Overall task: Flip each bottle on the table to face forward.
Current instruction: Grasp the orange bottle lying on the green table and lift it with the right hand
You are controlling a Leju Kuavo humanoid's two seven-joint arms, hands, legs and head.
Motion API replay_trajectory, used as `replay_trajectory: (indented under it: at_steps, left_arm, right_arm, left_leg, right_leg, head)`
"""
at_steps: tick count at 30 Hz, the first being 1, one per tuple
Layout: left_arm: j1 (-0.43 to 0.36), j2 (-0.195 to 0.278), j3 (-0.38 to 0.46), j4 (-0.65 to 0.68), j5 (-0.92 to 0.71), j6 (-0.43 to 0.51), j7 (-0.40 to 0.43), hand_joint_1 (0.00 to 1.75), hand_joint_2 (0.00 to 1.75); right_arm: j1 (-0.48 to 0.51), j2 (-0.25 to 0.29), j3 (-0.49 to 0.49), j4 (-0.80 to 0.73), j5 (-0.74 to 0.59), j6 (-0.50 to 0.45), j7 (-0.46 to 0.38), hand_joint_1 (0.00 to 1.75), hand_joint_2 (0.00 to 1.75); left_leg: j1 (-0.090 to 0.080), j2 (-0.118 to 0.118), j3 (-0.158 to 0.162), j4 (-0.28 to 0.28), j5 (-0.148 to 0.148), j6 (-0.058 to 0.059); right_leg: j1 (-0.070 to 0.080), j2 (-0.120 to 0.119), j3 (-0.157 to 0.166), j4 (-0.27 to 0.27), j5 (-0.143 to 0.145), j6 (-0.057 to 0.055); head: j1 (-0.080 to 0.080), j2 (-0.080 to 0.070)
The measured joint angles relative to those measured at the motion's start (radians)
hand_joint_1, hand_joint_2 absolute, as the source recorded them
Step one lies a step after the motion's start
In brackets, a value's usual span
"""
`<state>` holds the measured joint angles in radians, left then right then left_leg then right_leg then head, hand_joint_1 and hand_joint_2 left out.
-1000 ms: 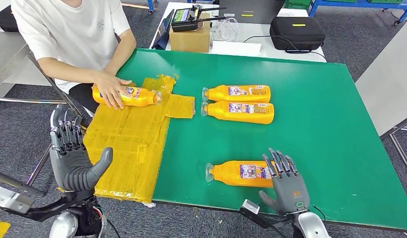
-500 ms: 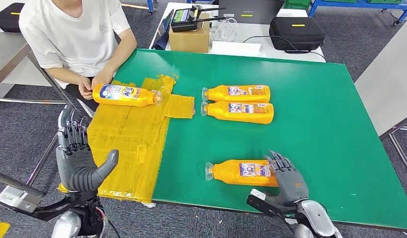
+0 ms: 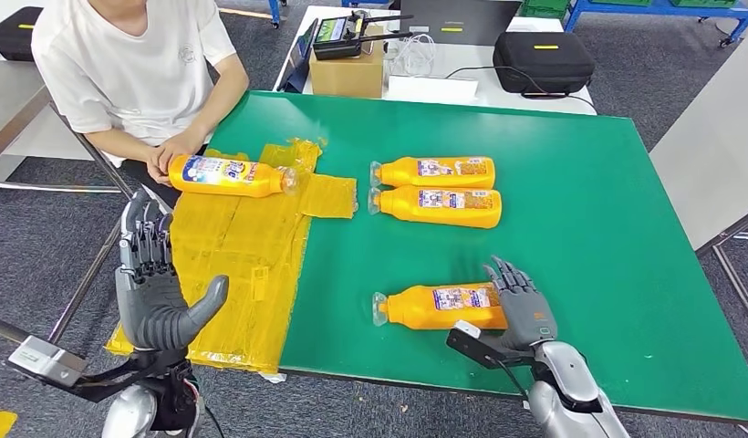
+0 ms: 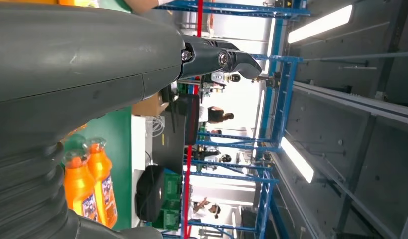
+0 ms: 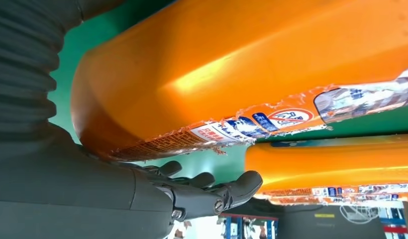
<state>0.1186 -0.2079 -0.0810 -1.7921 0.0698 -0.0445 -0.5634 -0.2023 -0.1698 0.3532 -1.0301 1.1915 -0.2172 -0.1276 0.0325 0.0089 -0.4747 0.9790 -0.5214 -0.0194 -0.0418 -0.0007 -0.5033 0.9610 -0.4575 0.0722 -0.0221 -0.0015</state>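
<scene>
Since a second ago the right hand (image 3: 523, 306) has come down from its raised pose to the base end of the near bottle (image 3: 439, 307), and the person's hands (image 3: 170, 157) have drawn back from the far-left bottle (image 3: 229, 175) to its base end. That near bottle lies on its side on the green tabletop (image 3: 589, 210), cap to the left; in the right wrist view its orange body (image 5: 232, 64) rests against the hand, with the fingers (image 5: 212, 189) extended beyond it, so whether they grasp it I cannot tell. Two more bottles (image 3: 434, 190) lie side by side farther off, caps left, labels up. The far-left bottle rests on the yellow taped sheet (image 3: 233, 265). Off the tabletop's near-left corner, the left hand (image 3: 156, 292) is raised, fingers released and holding nothing.
</scene>
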Motion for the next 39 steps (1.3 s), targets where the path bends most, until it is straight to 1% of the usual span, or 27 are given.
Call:
replay_trajectory:
  at_steps: [3, 4, 5, 7, 8, 9, 11, 12, 22, 26, 28, 29, 32, 33, 37, 39]
  left_arm:
    - [-0.008, 0.001, -0.007, 0.007, 0.002, 0.000, 0.001, 0.00, 1.75]
    - [-0.011, 0.002, -0.007, 0.009, 0.005, 0.000, 0.002, 0.00, 1.75]
    - [-0.015, 0.002, -0.008, 0.011, 0.009, 0.000, 0.004, 0.00, 1.75]
    - [-0.021, 0.003, -0.009, 0.015, 0.014, 0.000, 0.007, 0.00, 1.75]
    - [-0.024, 0.003, -0.010, 0.017, 0.015, 0.000, 0.007, 0.00, 1.75]
    - [-0.025, 0.004, -0.011, 0.018, 0.015, 0.000, 0.008, 0.00, 1.75]
    - [-0.027, 0.006, -0.012, 0.020, 0.015, 0.000, 0.008, 0.00, 1.75]
    - [-0.028, 0.007, -0.012, 0.021, 0.015, 0.000, 0.008, 0.00, 1.75]
    - [-0.040, 0.016, -0.013, 0.036, 0.016, 0.007, 0.005, 0.00, 1.75]
    - [-0.042, 0.018, -0.019, 0.037, 0.012, 0.022, 0.002, 0.00, 1.75]
    - [-0.044, 0.019, -0.028, 0.040, 0.003, 0.037, 0.014, 0.00, 1.75]
    - [-0.045, 0.019, -0.032, 0.044, 0.000, 0.050, 0.026, 0.00, 1.31]
    - [-0.038, 0.007, -0.048, 0.069, 0.023, 0.103, 0.078, 0.00, 1.31]
    - [-0.033, -0.001, -0.057, 0.081, 0.034, 0.123, 0.090, 0.00, 1.75]
    - [-0.018, -0.034, -0.104, 0.133, 0.073, 0.208, 0.113, 0.00, 1.75]
    - [-0.020, -0.041, -0.131, 0.164, 0.081, 0.231, 0.115, 0.00, 1.75]
  right_arm:
    - [-0.031, 0.003, 0.008, 0.047, -0.017, 0.017, -0.011, 1.38, 1.75]
    - [-0.040, 0.003, 0.011, 0.060, -0.018, 0.020, -0.013, 1.40, 1.75]
    - [-0.049, 0.003, 0.014, 0.073, -0.018, 0.023, -0.014, 1.31, 1.75]
    - [-0.065, 0.002, 0.022, 0.098, -0.015, 0.027, -0.012, 1.28, 1.75]
    - [-0.072, 0.001, 0.025, 0.109, -0.013, 0.028, -0.011, 1.31, 1.75]
    - [-0.078, 0.000, 0.027, 0.120, -0.012, 0.028, -0.009, 1.50, 1.75]
    - [-0.087, -0.002, 0.032, 0.140, -0.012, 0.029, -0.008, 1.68, 1.75]
    - [-0.090, -0.003, 0.033, 0.150, -0.015, 0.030, -0.008, 1.74, 1.75]
    - [-0.113, -0.016, 0.033, 0.216, -0.096, 0.032, -0.075, 1.75, 1.75]
    - [-0.108, -0.006, 0.013, 0.224, -0.183, 0.032, -0.110, 1.75, 1.75]
    - [-0.099, 0.006, -0.007, 0.226, -0.242, 0.034, -0.139, 1.75, 1.75]
    - [-0.091, 0.014, -0.021, 0.225, -0.284, 0.036, -0.162, 1.75, 1.75]
    - [-0.040, 0.048, -0.076, 0.200, -0.442, 0.039, -0.247, 1.75, 1.75]
    - [-0.014, 0.063, -0.094, 0.179, -0.487, 0.040, -0.268, 1.75, 1.75]
    - [0.096, 0.136, -0.146, 0.049, -0.635, 0.051, -0.328, 1.75, 1.75]
    - [0.146, 0.174, -0.157, -0.022, -0.687, 0.056, -0.343, 1.75, 1.75]
  left_leg:
    - [0.000, 0.000, 0.002, 0.000, 0.000, 0.000]
    - [0.000, 0.001, 0.003, 0.000, 0.000, 0.000]
    - [0.000, 0.001, 0.005, 0.000, 0.000, 0.000]
    - [0.000, 0.002, 0.007, 0.000, 0.000, 0.000]
    - [0.000, 0.003, 0.008, 0.000, 0.000, 0.000]
    - [0.000, 0.003, 0.009, 0.000, 0.000, 0.000]
    - [0.000, 0.003, 0.011, 0.000, 0.000, 0.000]
    - [0.000, 0.003, 0.011, 0.000, 0.000, 0.000]
    - [0.000, 0.003, 0.016, 0.000, -0.001, 0.000]
    - [0.000, 0.003, 0.017, 0.000, -0.002, 0.000]
    - [0.001, 0.003, 0.017, 0.000, -0.002, 0.000]
    - [0.001, 0.003, 0.017, 0.000, -0.002, 0.000]
    - [0.001, 0.003, 0.016, 0.000, -0.002, 0.000]
    - [0.002, 0.003, 0.016, 0.000, -0.002, 0.000]
    - [0.002, 0.002, 0.011, 0.000, -0.002, 0.000]
    - [0.002, 0.002, 0.009, 0.000, -0.001, 0.000]
  right_leg:
    - [0.000, 0.000, 0.002, 0.000, 0.000, 0.000]
    - [0.000, 0.000, 0.003, 0.000, 0.000, 0.000]
    - [0.000, 0.000, 0.003, 0.000, 0.000, 0.000]
    - [0.000, 0.001, 0.005, 0.000, 0.000, 0.000]
    - [0.000, 0.001, 0.006, 0.000, 0.000, 0.000]
    - [0.000, 0.001, 0.007, 0.000, 0.000, 0.000]
    - [0.000, 0.001, 0.008, -0.001, 0.000, 0.000]
    - [0.000, 0.001, 0.009, -0.001, 0.000, 0.000]
    - [0.000, 0.001, 0.010, -0.001, 0.000, 0.000]
    - [0.000, 0.001, 0.005, -0.001, 0.000, 0.000]
    - [0.001, 0.001, 0.005, -0.001, 0.000, 0.000]
    - [0.001, 0.002, 0.007, -0.001, 0.000, 0.000]
    - [0.002, 0.002, 0.013, -0.001, 0.000, 0.000]
    - [0.002, 0.002, 0.013, -0.001, 0.000, 0.000]
    - [0.002, 0.002, 0.010, -0.001, 0.000, 0.000]
    - [0.002, 0.002, 0.008, -0.001, 0.000, 0.000]
  head:
    - [0.000, 0.000]
    - [0.000, 0.000]
    - [0.000, 0.000]
    - [0.000, 0.000]
    - [0.000, 0.000]
    - [0.000, 0.000]
    - [0.000, 0.000]
    - [0.000, 0.000]
    - [0.000, 0.000]
    - [0.000, 0.000]
    - [0.000, 0.000]
    - [0.000, 0.000]
    - [0.000, 0.000]
    - [0.000, 0.000]
    - [0.000, 0.000]
    - [0.000, 0.000]
